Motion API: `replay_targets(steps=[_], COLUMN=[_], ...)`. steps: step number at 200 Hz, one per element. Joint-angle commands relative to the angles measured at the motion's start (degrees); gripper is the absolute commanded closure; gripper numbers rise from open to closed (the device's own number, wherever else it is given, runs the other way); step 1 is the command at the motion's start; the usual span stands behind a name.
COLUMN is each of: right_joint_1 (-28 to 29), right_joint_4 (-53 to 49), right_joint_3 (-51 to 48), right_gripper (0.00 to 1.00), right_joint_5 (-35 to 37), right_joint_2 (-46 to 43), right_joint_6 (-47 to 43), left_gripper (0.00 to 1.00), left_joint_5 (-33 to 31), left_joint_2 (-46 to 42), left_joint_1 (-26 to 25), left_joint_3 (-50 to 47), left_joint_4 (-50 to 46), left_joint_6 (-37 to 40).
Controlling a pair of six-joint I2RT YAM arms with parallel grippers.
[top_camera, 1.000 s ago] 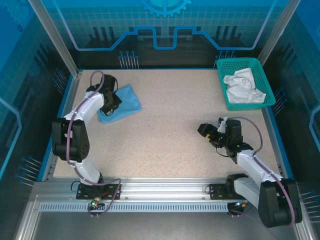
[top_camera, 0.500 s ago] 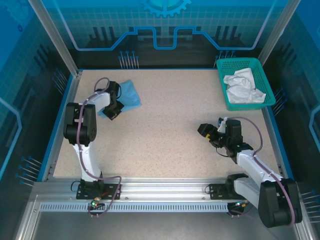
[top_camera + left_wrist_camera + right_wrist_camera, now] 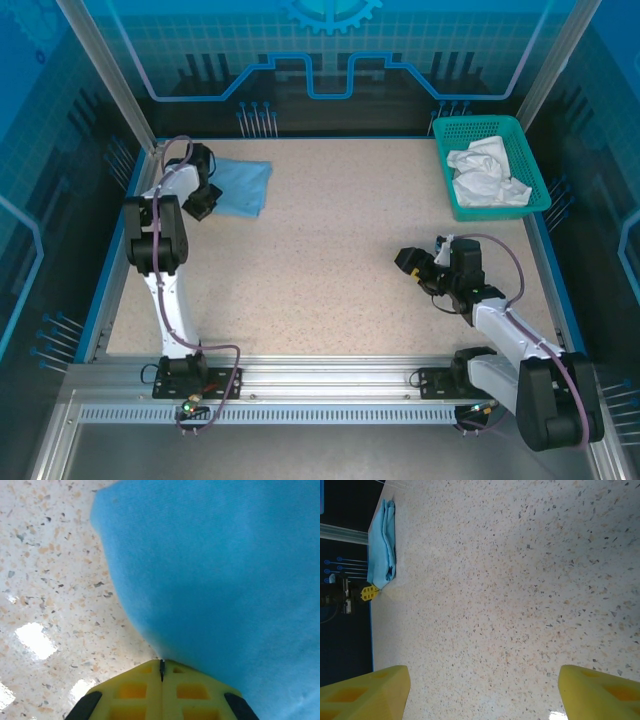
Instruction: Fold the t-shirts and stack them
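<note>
Light-blue cotton marks the first work item: the light blue t-shirt [image 3: 243, 187] lies folded flat on the tabletop [image 3: 340, 250], well apart from the teal basket [image 3: 443, 175], at the opposite end of the same far edge. The white t-shirt [image 3: 485, 172] sits crumpled inside the basket, not yet folded.

The left pincer [image 3: 197, 203] rests at the shirt edge farthest from the basket, jaws together. A hem is nipped between them. The likely purpose is to square the folded shirt in that corner as the base of the stack, clear of the working area. The right pincer [image 3: 415, 262] hovers nearer the basket than the blue shirt, jaws apart and gripping nothing. This stance suits a reach into the basket.

View differences:
- The left wrist view shows the closed fingers [image 3: 190, 690] meeting the cloth edge, a detail too small from above.
- The right wrist view presents the blue shirt side-on as stacked layers, confirming the fold.
- The top view gives the basket and both arms together.
</note>
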Motion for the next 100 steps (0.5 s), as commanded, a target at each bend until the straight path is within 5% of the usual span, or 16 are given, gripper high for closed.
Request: replay_targets(steps=[1,39,100], right_joint_1=[-0.1,-0.1,0.1], right_joint_4=[1.0,1.3,1.2], right_joint_3=[0.4,0.6,0.7], right_gripper=[0.21,0.21,0.21], right_joint_5=[-0.6,-0.8,-0.8], right_joint_2=[0.5,1.0,1.3], right_joint_6=[0.4,0.3,0.2], left_gripper=[0.94,0.9,1.0], left_joint_5=[2.3,5.7,16.7], left_joint_2=[-4.9,-12.6,3.9], left_joint_1=[-1.2,-5.1,-6.4], left_joint_3=[0.1,-2.0,11.8], left_joint_4=[-2.3,2.3,1.1], left_joint_6=[1.9,4.0,5.9])
